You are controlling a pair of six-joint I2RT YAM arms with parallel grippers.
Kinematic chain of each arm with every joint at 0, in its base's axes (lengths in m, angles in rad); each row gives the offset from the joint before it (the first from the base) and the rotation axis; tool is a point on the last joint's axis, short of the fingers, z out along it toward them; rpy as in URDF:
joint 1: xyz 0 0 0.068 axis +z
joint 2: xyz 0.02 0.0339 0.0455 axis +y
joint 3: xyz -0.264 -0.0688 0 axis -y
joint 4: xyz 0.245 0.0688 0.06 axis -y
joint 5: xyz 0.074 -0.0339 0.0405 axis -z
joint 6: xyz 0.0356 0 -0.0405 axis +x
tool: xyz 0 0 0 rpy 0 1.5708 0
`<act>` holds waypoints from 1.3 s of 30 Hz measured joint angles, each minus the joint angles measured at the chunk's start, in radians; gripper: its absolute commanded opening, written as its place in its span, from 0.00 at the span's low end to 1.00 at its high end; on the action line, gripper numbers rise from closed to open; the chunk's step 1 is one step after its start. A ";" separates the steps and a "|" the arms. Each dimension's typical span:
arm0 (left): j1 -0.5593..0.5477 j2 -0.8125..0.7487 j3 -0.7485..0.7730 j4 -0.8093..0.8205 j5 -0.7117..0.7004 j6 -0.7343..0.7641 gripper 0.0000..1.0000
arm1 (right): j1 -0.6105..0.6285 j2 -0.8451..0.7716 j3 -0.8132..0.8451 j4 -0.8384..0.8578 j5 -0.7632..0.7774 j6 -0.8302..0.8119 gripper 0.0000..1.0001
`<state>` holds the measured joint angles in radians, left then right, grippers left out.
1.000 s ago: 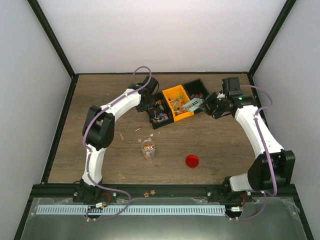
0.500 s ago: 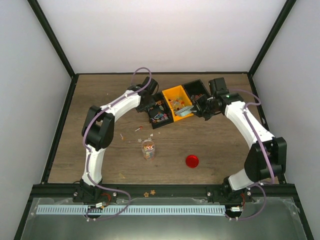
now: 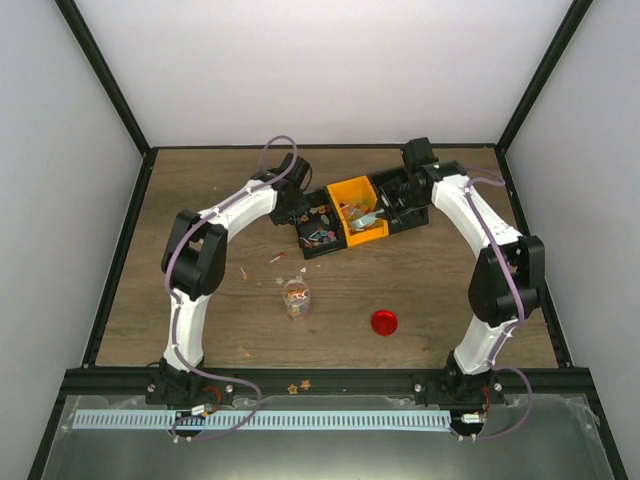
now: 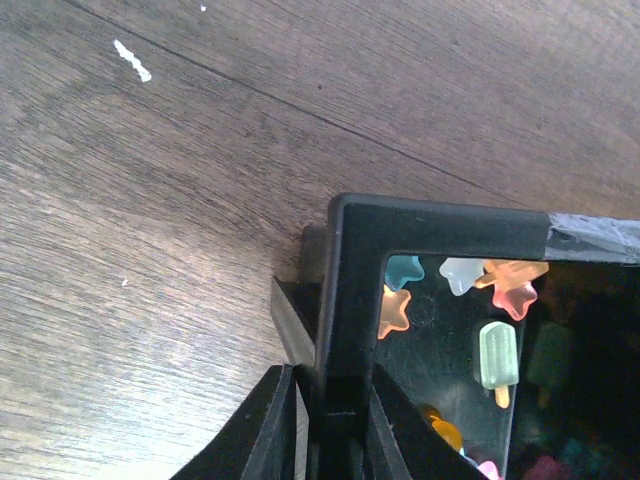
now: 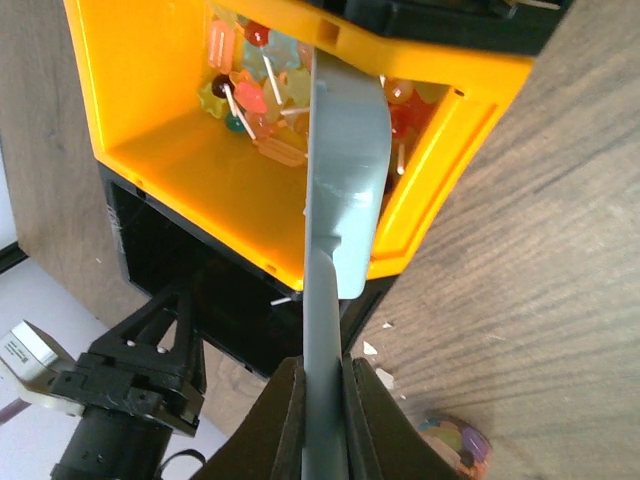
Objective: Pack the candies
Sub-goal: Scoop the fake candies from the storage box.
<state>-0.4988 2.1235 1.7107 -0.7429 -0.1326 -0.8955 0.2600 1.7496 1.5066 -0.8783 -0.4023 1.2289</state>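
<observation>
Wooden tabletop (image 3: 228, 303) is carrying three bins in a row toward the far side: black bin (image 3: 305, 237), orange bin (image 3: 350, 181), second black bin (image 3: 385, 172). Left arm (image 3: 240, 205) is reaching in, with the left gripper (image 3: 297, 205) sitting at the first black bin's left edge; fingers too small to read. Right arm (image 3: 480, 225) is arching over the second black bin, the right gripper (image 3: 390, 207) pointing a teal scoop (image 3: 366, 219) into the orange bin. Mixed candies (image 3: 320, 232) are lying in the bins. Clear jar (image 3: 295, 298) is standing upright nearer the bases, loose candies (image 3: 278, 258) just beyond it, red lid (image 3: 384, 322) well apart to its right.
</observation>
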 measured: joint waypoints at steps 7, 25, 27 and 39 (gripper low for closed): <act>0.023 0.001 0.000 0.019 0.042 -0.018 0.23 | 0.048 0.000 0.072 -0.120 0.048 0.026 0.01; 0.034 0.002 0.000 0.023 0.082 0.041 0.14 | 0.070 0.000 -0.051 0.038 0.070 0.158 0.01; 0.035 0.002 0.000 0.023 0.088 0.057 0.13 | 0.070 0.000 -0.072 0.078 0.069 0.169 0.01; 0.059 0.002 -0.003 0.024 0.128 0.111 0.12 | 0.071 -0.011 -0.240 0.391 0.064 0.225 0.01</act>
<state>-0.4397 2.1254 1.7077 -0.7189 -0.0048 -0.7845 0.3309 1.7382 1.2663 -0.4870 -0.3378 1.4544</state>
